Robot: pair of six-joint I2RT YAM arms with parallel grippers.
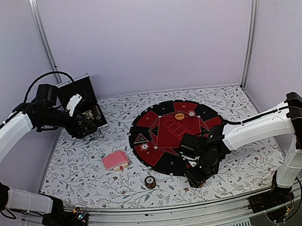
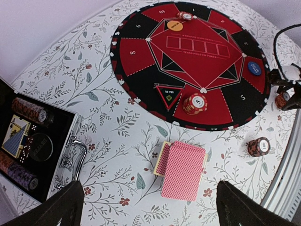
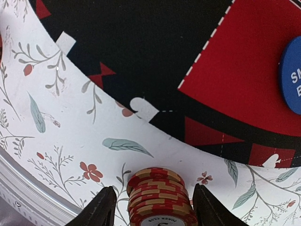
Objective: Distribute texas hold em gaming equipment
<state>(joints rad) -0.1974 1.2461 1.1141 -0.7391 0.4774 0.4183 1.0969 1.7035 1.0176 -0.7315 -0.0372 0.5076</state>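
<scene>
Evidently the main hazard was the grip itself. The right gripper (image 3: 154, 202) stood over a stack of red-and-tan chips (image 3: 159, 188), one of its fingers (image 3: 101, 209) to either side. The fingers were apart, not clamped. A sliver of tablecloth (image 3: 56, 117) showed on the stack's left. On the right I could not tell whether the pad was touching, as the bottom edge of the frame cut the contact off.

Location: the stack sat at bottom centre of the right wrist view, on the cloth just outside the rim of the round mat (image 3: 141, 47). In the overhead view this was just below the mat's lower right edge.

Orientation: the stack's long axis was upright. Being round, it had no heading across the table. The chips looked slightly staggered rather than flush.

Risks, as judged:
- If one finger met the stack first, it would push it sideways and could shear the loose chips apart.
- A squeeze on only the lower chips would leave the upper ones free to slide off during a lift.
- The blue disc (image 3: 294, 75) lay on the mat at right of frame, so a low carry over the mat could knock it.

The left gripper (image 1: 84, 120) hung near the black case (image 1: 88, 106) at upper left of the overhead view, fingers spread wide and holding nothing.
</scene>
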